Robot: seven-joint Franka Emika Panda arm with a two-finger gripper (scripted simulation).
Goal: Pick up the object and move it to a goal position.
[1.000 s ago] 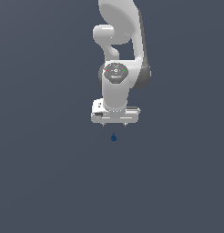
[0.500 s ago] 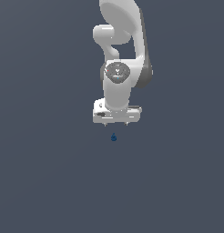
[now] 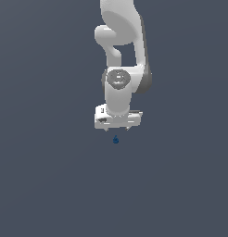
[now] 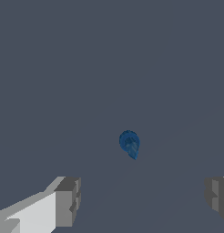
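One dark blue blob [image 3: 116,139] is seen just below the gripper [image 3: 117,128], untouched. Jaws are spread wide, nothing gripped.

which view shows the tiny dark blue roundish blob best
The wrist view. There the tiny dark blue roundish blob is large and unobstructed, its rounded body tapering to a point, between the wide-apart grey fingers. The exterior view shows only a small blue speck just below the white gripper.
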